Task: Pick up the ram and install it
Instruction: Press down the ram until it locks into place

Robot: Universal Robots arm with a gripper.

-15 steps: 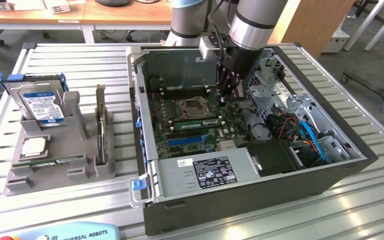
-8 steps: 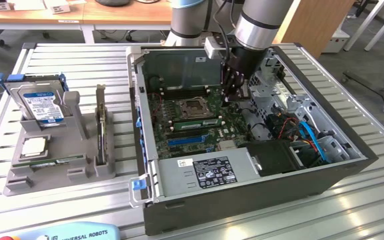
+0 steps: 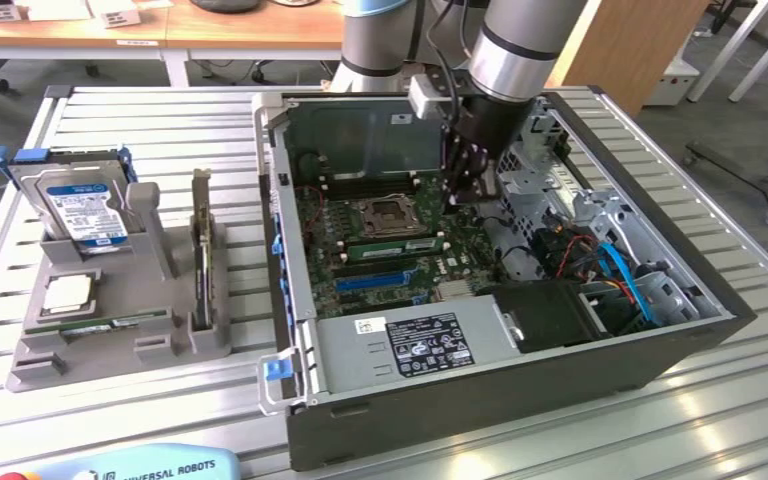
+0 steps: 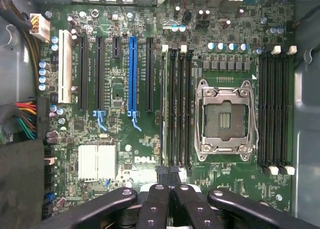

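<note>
ram (image 3: 391, 244) looks seated edge-up in a slot just beside the cpu socket (image 3: 387, 213), inside the pc case (image 3: 518, 400). gripper (image 4: 168, 173) is clenched with nothing in it, over the slot's end. likely light, stiff, fragile; grip by the long edges, not the chips.

table (image 3: 131, 120): ribbed metal | tray (image 3: 117, 352): matt grey plastic | motherboard (image 4: 120, 139): glossy green
</note>
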